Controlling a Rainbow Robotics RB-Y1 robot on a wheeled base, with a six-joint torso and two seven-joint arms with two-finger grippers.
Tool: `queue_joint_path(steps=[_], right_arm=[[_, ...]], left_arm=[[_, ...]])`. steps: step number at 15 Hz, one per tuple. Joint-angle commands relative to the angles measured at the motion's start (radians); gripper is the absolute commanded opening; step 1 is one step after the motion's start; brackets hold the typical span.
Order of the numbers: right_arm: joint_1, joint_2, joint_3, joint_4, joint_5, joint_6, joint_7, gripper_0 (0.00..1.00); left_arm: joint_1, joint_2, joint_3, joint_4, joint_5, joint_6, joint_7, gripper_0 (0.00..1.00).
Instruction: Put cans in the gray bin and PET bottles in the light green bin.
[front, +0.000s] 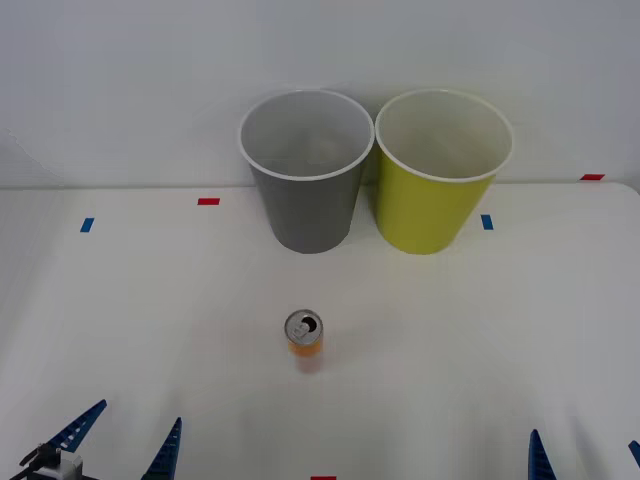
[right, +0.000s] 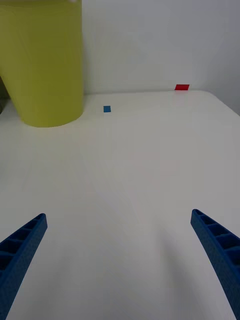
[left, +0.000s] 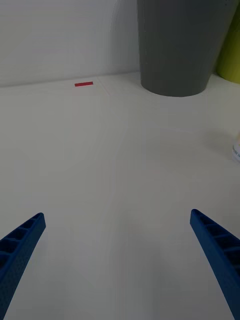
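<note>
Upright: can (front: 304, 341), long axis vertical, pull-tab top upward.

The light green bin (right: 42, 65) stands on the white table (right: 140, 165) (near a blue marker (right: 107, 109)).

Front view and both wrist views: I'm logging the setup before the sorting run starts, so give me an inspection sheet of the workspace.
Surface: white table, with small red and blue tape marks.
Job's things: drink can upright, mid-table, apart from both bins; gray bin and light green bin upright side by side at the far edge, gray on the robot's left.
Clutter: nothing seen.
Grippers: left gripper and right gripper open, at the near edge, holding nothing.
Cables: nothing seen.
Surroundings: plain white wall behind the bins.
</note>
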Motion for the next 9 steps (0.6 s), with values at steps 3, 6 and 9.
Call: queue_joint_path(steps=[3,6,9], right_arm=[[0.0,0.0,0.0,0.0,0.0,0.0,0.0,1.0],[0.0,0.0,0.0,0.0,0.0,0.0,0.0,1.0],[0.0,0.0,0.0,0.0,0.0,0.0,0.0,1.0]], left_arm=[[0.0,0.0,0.0,0.0,0.0,0.0,0.0,1.0],[0.0,0.0,0.0,0.0,0.0,0.0,0.0,1.0],[0.0,0.0,0.0,0.0,0.0,0.0,0.0,1.0]])
